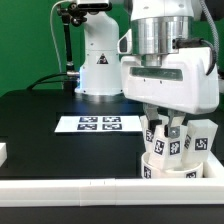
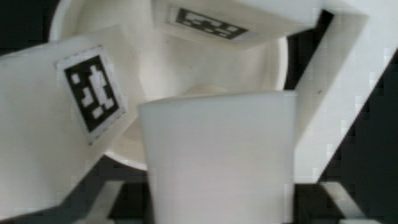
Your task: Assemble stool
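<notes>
**Hand closed on a leg over the seat at the front rail**

I am looking at the hand (image 1: 166, 128) in the exterior view, low at the front of the black tabletop (image 1: 40, 108), toward that view's right. Its jaws are standing narrow, and they appear to be pinching one upright leg (image 1: 167, 133) of the stool. The wrist view is backing this up: a blocky white leg (image 2: 217, 150) is filling the middle of the picture between the fingers.

The round seat (image 1: 168, 168) is lying directly under the hand, just beside the long white border rail (image 1: 60, 188) along the front edge. Two more tagged legs are standing up from it, one (image 1: 152, 137) on the exterior view's left of the hand and one (image 1: 199, 138) on its right. In the wrist view the seat (image 2: 187, 85) is showing as a pale disc behind the held leg, with a tagged leg (image 2: 80, 95) leaning in at one side. The marker board (image 1: 98, 123) is lying flat farther back, well apart from all this.

I am judging these parts to be light, rigid plastic with smooth faces, so a grip could slip or twist under load. The flat opposing sides of a leg, near its middle, look like the best hold. I cannot tell whether this leg is already seated in its socket or how tightly.
</notes>
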{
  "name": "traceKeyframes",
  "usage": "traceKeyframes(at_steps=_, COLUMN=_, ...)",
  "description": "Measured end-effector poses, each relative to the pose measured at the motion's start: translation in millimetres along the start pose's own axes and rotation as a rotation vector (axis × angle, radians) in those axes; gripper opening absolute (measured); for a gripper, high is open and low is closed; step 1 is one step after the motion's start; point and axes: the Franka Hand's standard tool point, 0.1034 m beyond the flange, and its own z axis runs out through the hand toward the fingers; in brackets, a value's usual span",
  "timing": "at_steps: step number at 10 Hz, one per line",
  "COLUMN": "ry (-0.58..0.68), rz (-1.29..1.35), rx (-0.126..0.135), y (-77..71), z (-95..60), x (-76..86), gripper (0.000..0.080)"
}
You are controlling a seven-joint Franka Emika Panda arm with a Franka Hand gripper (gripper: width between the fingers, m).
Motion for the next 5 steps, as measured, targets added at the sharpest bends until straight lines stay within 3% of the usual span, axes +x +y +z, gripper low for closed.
traceKeyframes(at_steps=5, ry=-0.014, rz=0.234, rx=0.004, y=-0.5, z=0.6, x=-3.6, gripper=0.0338)
